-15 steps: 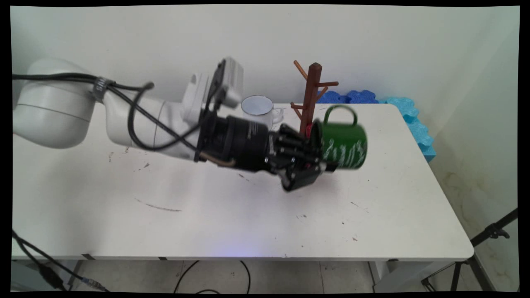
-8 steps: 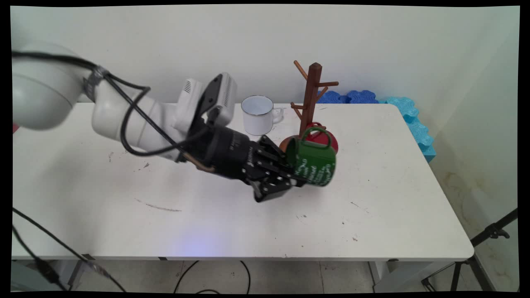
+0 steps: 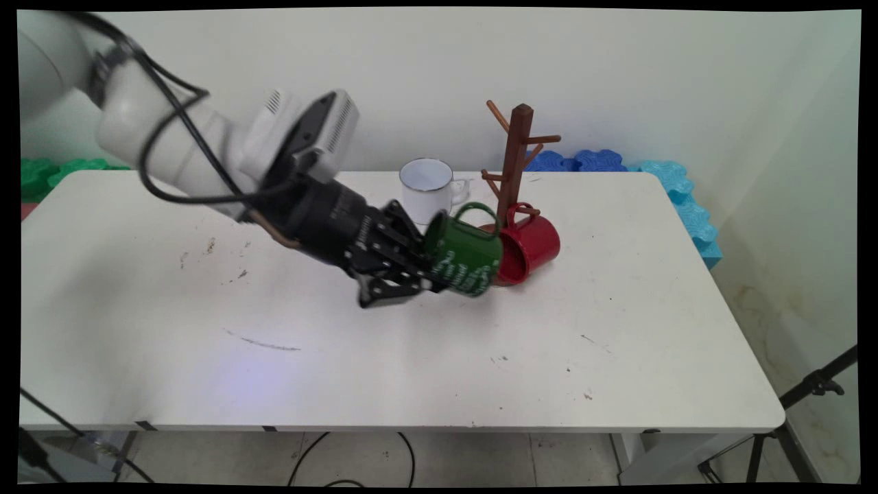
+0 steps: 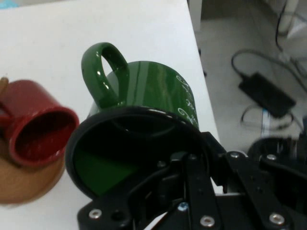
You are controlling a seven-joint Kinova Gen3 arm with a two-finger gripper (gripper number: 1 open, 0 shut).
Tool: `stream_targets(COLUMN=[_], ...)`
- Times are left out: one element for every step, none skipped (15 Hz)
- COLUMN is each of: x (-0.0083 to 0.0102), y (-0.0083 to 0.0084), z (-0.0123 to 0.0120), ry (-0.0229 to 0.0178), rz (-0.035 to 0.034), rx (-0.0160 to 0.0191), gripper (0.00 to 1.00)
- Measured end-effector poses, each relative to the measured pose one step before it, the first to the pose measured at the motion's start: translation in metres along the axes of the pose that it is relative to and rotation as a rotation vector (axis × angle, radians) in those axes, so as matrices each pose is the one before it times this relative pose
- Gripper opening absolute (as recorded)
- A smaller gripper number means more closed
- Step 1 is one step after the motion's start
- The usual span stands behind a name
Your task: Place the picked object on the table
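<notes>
A white bench (image 3: 617, 357) stood before a pale wall. Above it the pincer (image 3: 429, 274) was clamped on the rim of a green mug (image 3: 463, 257), one finger inside, holding it tipped sideways with its handle up. The arm sloped down from the upper left. Just beyond the mug, a red mug (image 3: 531, 245) hung on a wooden mug tree (image 3: 516, 161), a white mug (image 3: 426, 189) behind.

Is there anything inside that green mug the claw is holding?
The hand view looks into the green mug: one finger of the claw reaches inside, gripping its rim. Otherwise only dark green wall shows. The bottom stays partly hidden behind the claw's black linkage.
</notes>
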Motion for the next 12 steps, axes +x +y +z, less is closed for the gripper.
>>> stream_targets(x=[0.00164,0.00119,0.00024,-0.00099,-0.00329,-0.00506,-0.00744,-0.00704,-0.00569,-0.00564,-0.00497,-0.00375], y=[-0.00408,-0.00396,-0.00335,-0.00465,-0.00586,-0.00625,-0.00786,-0.00778,-0.00579,-0.00673,-0.00667,-0.00579], z=[-0.01064,-0.01183,-0.01085,-0.01244,-0.01078,-0.00721,-0.00694,-0.00535,-0.00366,-0.00252,-0.00107,0.00066], ry=[-0.02936,-0.0293,-0.0251,-0.03207,-0.03611,-0.03889,-0.04772,-0.04437,-0.03194,-0.03253,-0.02911,-0.01878], rz=[0.02758,0.02808,0.02453,0.02542,0.01658,0.00498,-0.00427,-0.00675,-0.00577,-0.00428,-0.00264,-0.00426], rx=[0.00066,0.00235,0.0033,0.00398,0.00313,0.00256,0.00626,0.00693,0.00521,0.00371,0.00232,-0.00045], gripper=[0.0,0.0,0.0,0.0,0.0,0.0,0.0,0.0,0.0,0.0,0.0,0.0])
